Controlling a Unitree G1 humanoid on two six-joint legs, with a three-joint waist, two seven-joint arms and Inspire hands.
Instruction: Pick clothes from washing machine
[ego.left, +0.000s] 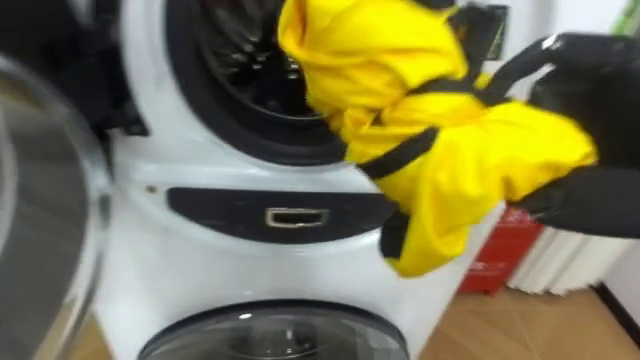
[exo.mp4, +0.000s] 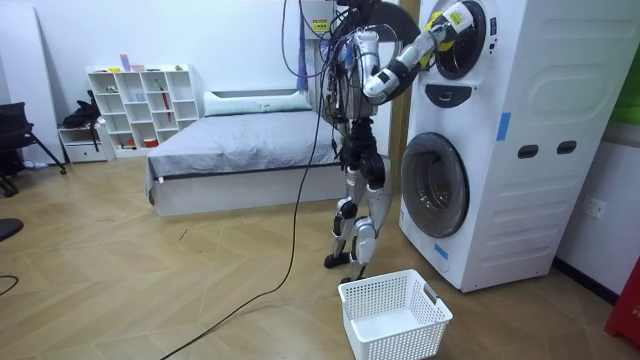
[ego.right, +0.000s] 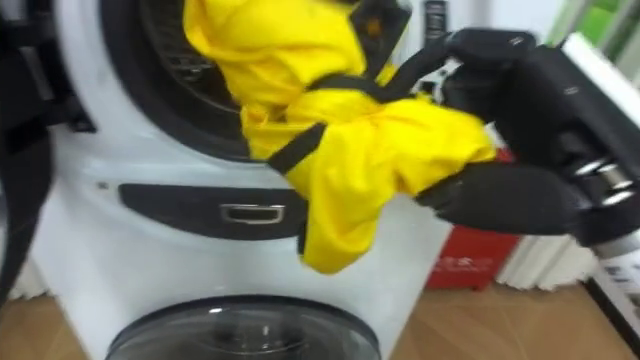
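A: How far along is this looking?
B: About midway, I'm judging. The right robot hand (ego.left: 596, 100) is curling its fingers and thumb round the yellow garment (ego.left: 440, 140), pinching a bunched fold of it just in front of the washing machine (ego.left: 200, 260).
A: Is the garment coming clear of the machine?
B: Yes. Its upper end is in the air in front of the machine's upper drum opening (ego.left: 235, 70), and the rest is hanging down over the machine's front panel.
A: And what's remaining?
B: Carrying it away and, I'm guessing, dropping it into the white basket (exo.mp4: 400, 335) sitting on the floor in front of the washing machine, which is looking empty
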